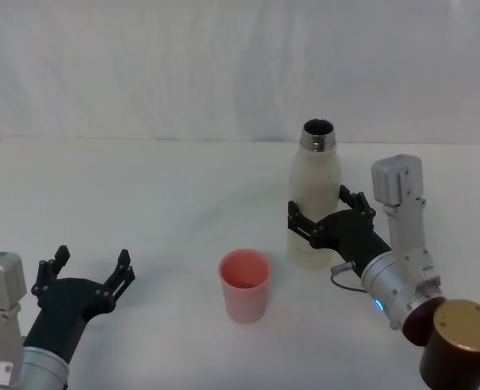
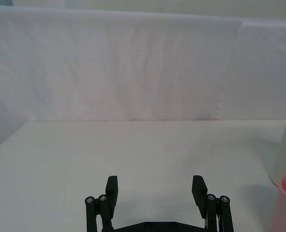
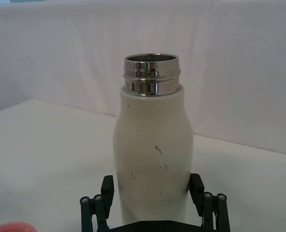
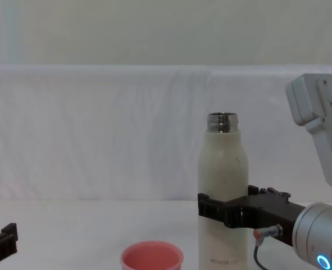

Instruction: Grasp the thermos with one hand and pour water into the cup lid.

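Your thermos (image 1: pixel 313 199) stands upright on the white table (image 1: pixel 142 195), toward the robot's right and a little farther back than the cup lid (image 1: pixel 244 284), its long axis vertical and its steel neck open at the top. The cup lid sits mouth up just beside it, on the robot's left of the bottle and nearer to you, so the pour will have to tip the neck leftward and forward. The right gripper (image 1: pixel 327 215) is the nearer one by far: its fingers straddle the lower half of the body, one on each flank. In the right wrist view the pads (image 3: pixel 107 186) lie at the bottle's sides with the body squarely between them, but they are wide open, not clamped. The chest view adds what the head view lacks: the gripper's height, just below mid-body, well above the grey lettering near the base. The left gripper (image 1: pixel 89 272) rests low at the robot's left, fingers spread wide, holding nothing and well apart from both things.
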Robot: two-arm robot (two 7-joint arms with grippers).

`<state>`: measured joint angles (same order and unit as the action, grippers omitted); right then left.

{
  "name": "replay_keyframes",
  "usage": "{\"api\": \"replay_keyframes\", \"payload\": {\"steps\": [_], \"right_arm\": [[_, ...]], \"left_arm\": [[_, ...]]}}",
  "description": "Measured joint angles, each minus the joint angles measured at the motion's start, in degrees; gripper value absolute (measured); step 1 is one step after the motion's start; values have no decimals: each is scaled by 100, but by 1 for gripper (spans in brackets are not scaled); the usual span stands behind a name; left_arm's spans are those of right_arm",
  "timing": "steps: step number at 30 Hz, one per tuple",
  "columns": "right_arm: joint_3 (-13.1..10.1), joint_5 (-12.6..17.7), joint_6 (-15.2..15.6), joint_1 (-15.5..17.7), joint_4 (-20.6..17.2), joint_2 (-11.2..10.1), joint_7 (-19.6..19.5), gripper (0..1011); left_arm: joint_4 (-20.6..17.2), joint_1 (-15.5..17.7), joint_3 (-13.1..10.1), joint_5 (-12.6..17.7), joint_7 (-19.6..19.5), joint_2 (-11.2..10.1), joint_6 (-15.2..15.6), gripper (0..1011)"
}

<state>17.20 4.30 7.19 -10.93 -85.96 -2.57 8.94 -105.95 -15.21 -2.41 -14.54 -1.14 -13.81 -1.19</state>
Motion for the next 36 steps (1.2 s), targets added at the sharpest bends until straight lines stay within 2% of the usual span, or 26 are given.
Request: {"api": "replay_keyframes", "payload": {"steps": [36], "right_arm": [[-9,-116,-11,-247,349,164,-81,1001]], "left_arm": [[0,0,0,0,0,0,0,1001]]}}
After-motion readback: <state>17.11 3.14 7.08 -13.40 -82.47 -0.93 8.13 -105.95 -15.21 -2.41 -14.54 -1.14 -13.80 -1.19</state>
